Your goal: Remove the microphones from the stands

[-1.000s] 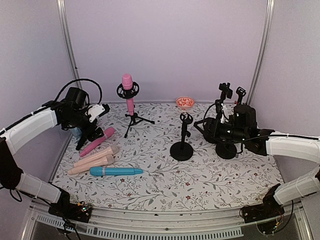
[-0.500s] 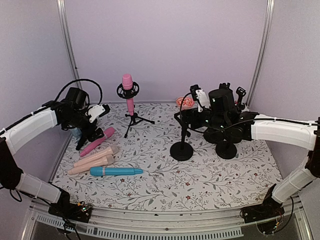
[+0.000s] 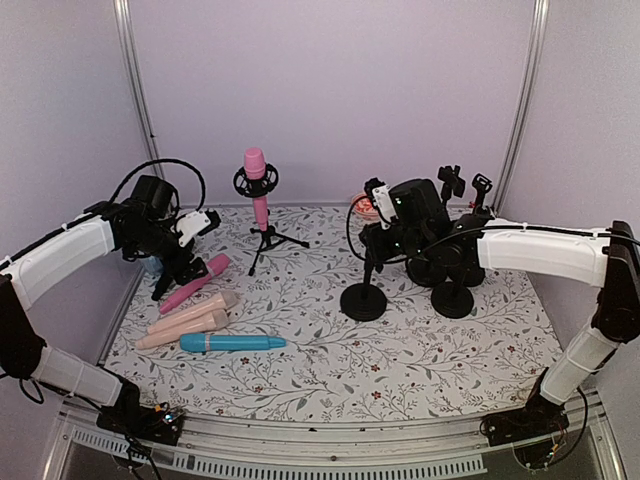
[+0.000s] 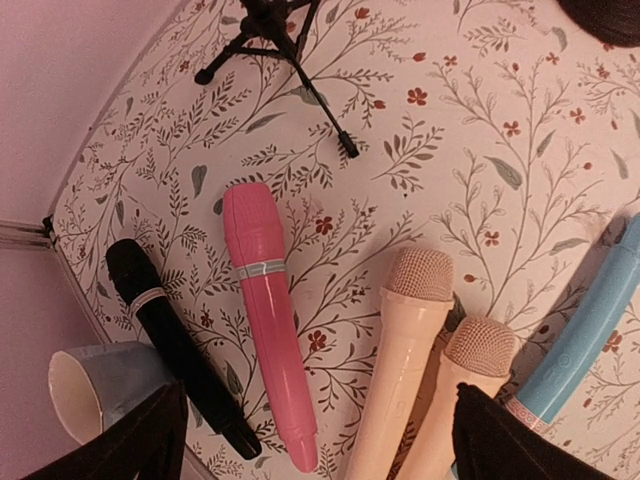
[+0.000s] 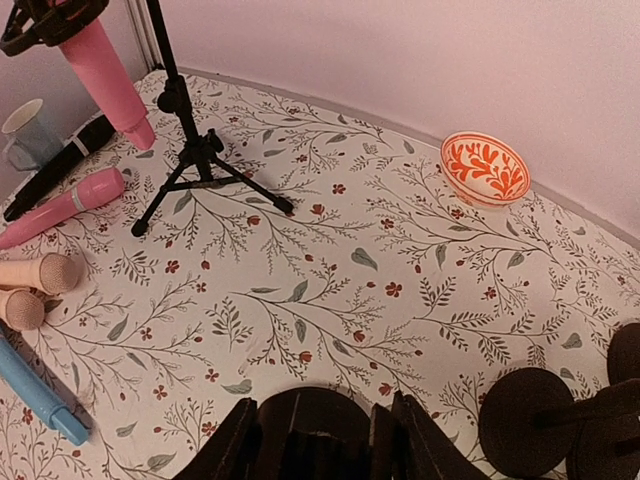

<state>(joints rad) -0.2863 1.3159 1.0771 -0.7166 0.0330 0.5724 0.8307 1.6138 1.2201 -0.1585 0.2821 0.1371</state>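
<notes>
A pink microphone [image 3: 255, 182] [image 5: 105, 75] stands upright in the ring holder of a black tripod stand [image 3: 268, 240] [image 5: 195, 160] at the back of the table. My right gripper [image 3: 378, 228] [image 5: 320, 440] is well to its right, at the top of an empty black round-base stand [image 3: 363, 302]. Its fingers are closing around that stand's clip. My left gripper [image 3: 193, 245] [image 4: 320, 440] hangs open over the loose microphones at the left and holds nothing.
On the mat at the left lie a pink microphone [image 4: 268, 310], a black one [image 4: 175, 350], two beige ones [image 4: 405, 360] and a blue one [image 3: 232, 342], beside a cup [image 4: 95, 385]. More black stands [image 3: 455, 295] crowd the right. An orange bowl [image 5: 485, 167] sits at the back.
My right arm has swung left from the stands at the back right to the empty centre stand, and its jaws have narrowed around the clip. The left arm has not moved.
</notes>
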